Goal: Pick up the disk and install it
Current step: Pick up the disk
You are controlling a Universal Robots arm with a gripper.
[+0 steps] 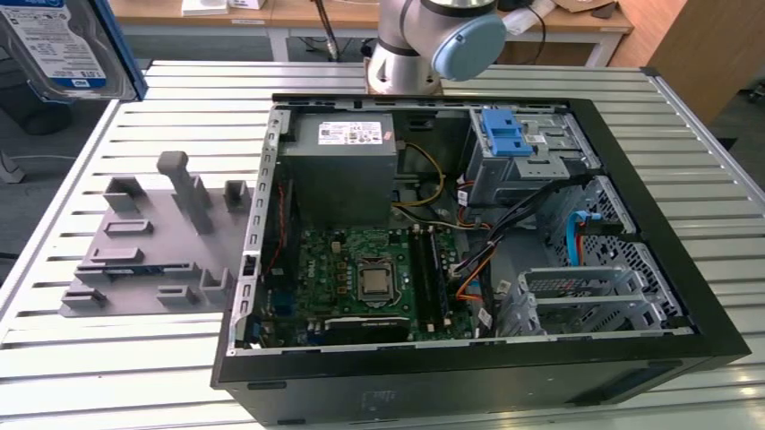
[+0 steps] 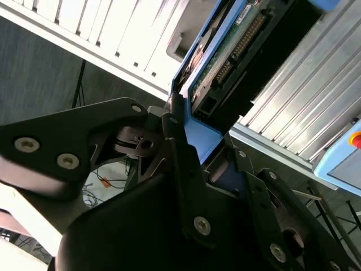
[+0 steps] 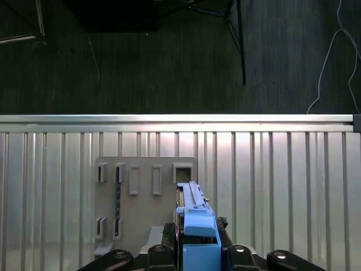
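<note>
The disk (image 1: 57, 47), silver with a blue-and-white label and a blue carrier frame, hangs high at the exterior view's top left, above the table's left edge. In the first wrist view I see the disk (image 3: 193, 206) edge-on, with my gripper (image 3: 194, 240) shut on its blue frame from both sides, over the grey holder. The second wrist view shows the disk (image 2: 237, 51) with its circuit board and connector facing the camera, and my gripper (image 2: 194, 155) clamped on the blue frame's end.
An open black computer case (image 1: 669, 358) lies on the slatted metal table (image 1: 132, 376), with a grey power-supply box (image 1: 340, 166), a motherboard (image 1: 365, 278) and a drive cage with a blue latch (image 1: 508, 134). A grey slotted holder (image 1: 150, 246) (image 3: 144, 195) sits left of the case.
</note>
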